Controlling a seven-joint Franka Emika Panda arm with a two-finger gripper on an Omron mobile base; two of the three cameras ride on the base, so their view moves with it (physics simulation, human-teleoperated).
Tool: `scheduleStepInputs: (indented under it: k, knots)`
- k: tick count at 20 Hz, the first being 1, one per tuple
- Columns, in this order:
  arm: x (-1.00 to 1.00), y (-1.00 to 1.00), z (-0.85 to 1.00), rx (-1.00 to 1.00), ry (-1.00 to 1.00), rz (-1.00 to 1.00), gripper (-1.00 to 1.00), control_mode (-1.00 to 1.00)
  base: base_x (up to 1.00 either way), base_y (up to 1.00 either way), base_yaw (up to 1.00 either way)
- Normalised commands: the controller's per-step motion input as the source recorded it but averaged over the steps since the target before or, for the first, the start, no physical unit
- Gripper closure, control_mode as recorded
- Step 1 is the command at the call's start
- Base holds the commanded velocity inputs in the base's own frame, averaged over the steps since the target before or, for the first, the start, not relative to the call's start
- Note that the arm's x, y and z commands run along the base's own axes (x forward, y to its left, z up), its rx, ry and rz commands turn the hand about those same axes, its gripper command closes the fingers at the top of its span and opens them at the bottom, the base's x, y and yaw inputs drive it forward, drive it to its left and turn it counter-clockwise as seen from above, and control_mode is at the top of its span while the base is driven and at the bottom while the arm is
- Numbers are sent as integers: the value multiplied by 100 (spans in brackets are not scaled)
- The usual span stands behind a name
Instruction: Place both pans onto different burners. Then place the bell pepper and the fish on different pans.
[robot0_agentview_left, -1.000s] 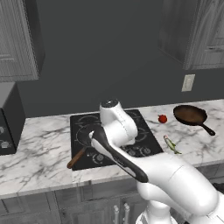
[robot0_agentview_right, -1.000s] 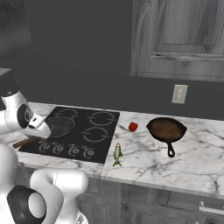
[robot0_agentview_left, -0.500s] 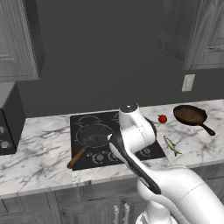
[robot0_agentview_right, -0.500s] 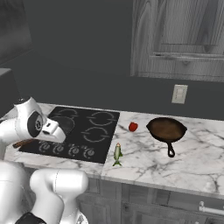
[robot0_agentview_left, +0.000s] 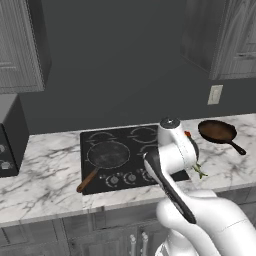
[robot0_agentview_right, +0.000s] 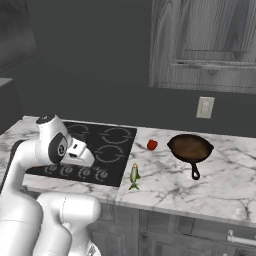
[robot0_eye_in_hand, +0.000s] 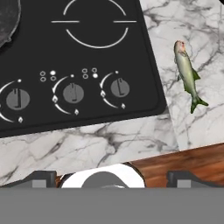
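The end effector (robot0_eye_in_hand: 112, 177) stands with its two dark finger tips spread wide, one at each lower corner of the hand view, and nothing between them. It hangs above the front edge of the desk (robot0_eye_in_hand: 87, 144), looking down on the front right corner of the black glass cooktop (robot0_eye_in_hand: 87, 57), where three round knobs (robot0_eye_in_hand: 73, 93) sit in a row below a burner (robot0_eye_in_hand: 97, 26) ring drawn in thin pale lines.

Just right of the cooktop, on the marble, lies the fish (robot0_eye_in_hand: 187, 74) — slender, greenish-yellow, head toward the back of the desk and tail toward the front edge. From the right base view the fish (robot0_agentview_right: 134, 175) lies just beside the cooktop's front right corner, apart from the glass.

The black pan (robot0_agentview_left: 108, 154) with the reddish-brown wooden handle sits on the front left burner in the left base view, its handle slanting down toward the front left and reaching past the cooktop's edge. Its rim also shows at the top left corner of the hand view.

The bell pepper (robot0_agentview_right: 152, 145) — small, round and red — rests on the marble to the right of the cooktop, behind the fish and between the cooktop and the brown pan (robot0_agentview_right: 190, 148). That pan stands on the desk well right of the cooktop, its dark handle pointing toward the front edge.
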Motion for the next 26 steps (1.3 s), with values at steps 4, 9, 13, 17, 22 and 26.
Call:
scheduleStepInputs:
  k: [4, 9, 13, 17, 22, 26]
  knots:
    - [0, -63, 0, 0, 0, 0, -100, -100, 0, 0, 0]
    - [2, -62, 0, 0, 0, 0, -100, -100, 0, 0, 0]
    - [4, -62, 0, 0, 0, 0, -100, -100, 0, 0, 0]
    - [28, -60, 0, 0, 0, 0, -100, -100, 0, 0, 0]
    - [48, -41, 0, 0, 0, 0, -100, -100, 0, 0, 0]
    - [57, -25, -1, 0, 0, 0, -100, -100, 0, 0, 0]
